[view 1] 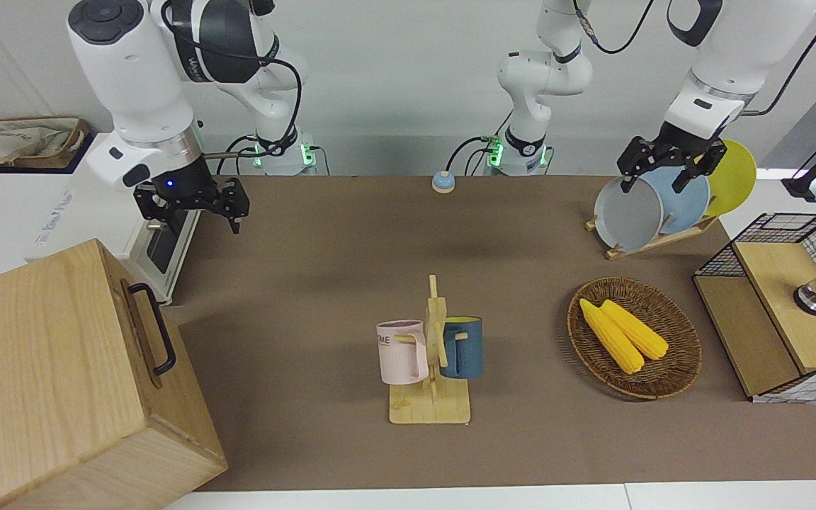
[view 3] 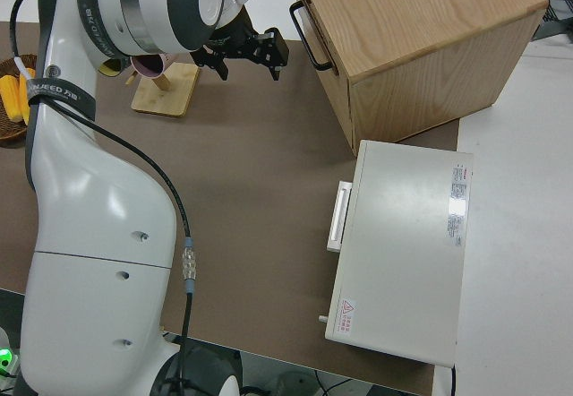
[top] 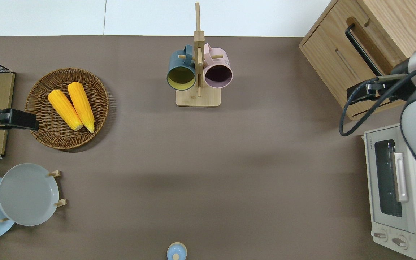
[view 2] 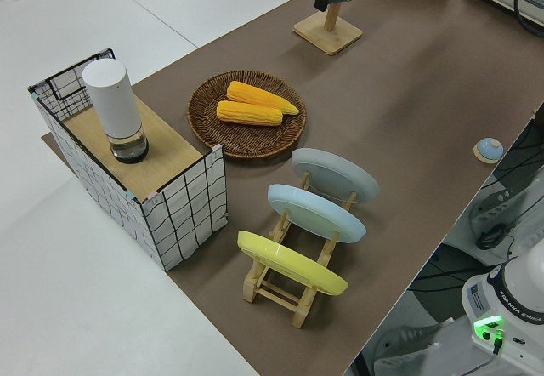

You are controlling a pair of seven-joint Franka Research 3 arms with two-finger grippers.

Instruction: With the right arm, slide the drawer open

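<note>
While the drawer sits flush in the wooden box, the right gripper hangs with fingers spread, clear of the black handle. Beside the box, nearer the robots, stands the toaster oven. Left arm parked, its fingers open.

Front camera faces robots across table; overhead looks straight down. Both share the mug rack, centre frame.
</note>
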